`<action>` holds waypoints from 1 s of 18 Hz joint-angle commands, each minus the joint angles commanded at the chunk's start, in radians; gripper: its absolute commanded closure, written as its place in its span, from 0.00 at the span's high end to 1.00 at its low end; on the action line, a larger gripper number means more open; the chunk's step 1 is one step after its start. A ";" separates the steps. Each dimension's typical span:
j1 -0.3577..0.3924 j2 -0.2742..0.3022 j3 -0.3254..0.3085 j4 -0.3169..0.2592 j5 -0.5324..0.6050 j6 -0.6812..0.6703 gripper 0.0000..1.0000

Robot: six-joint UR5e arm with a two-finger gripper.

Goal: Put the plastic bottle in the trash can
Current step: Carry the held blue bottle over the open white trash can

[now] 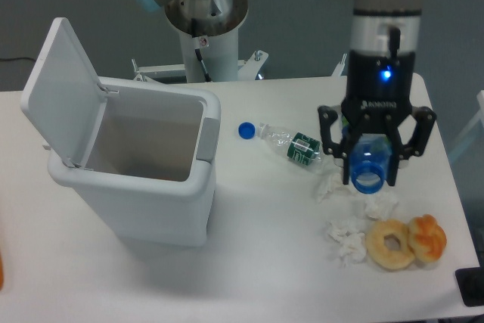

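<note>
- I am seeing the two-finger gripper [370,169] hanging in the right half of the frame, pointing down, with a blue light glowing on its body.
- Its jaws are closed on the small translucent blue plastic bottle [368,166], whose round open mouth is facing the camera; the bottle is sitting clear above the white surface [265,262].
- The large white rectangular plastic trash can [144,187] is standing at the left of the frame, well apart from the gripper, with its flat lid [60,92] tilted up and back and its inside showing.
- A clear crushed bottle with a green label [293,145] is lying on the surface near the middle of the frame, just left of the gripper, and a loose blue cap [246,131] is lying just beside its neck.
- Crumpled white paper scraps [345,237] are lying below the gripper, toward the lower right.
- Two pastries [407,242], one a pale ring and one an orange bun, are resting side by side at the lower right, just beside the scraps.
</note>
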 joint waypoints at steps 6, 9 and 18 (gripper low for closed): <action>-0.058 0.071 -0.017 0.005 -0.003 -0.175 0.08; -0.106 0.081 -0.017 0.015 -0.003 -0.180 0.08; -0.290 0.083 -0.043 0.017 -0.003 -0.207 0.12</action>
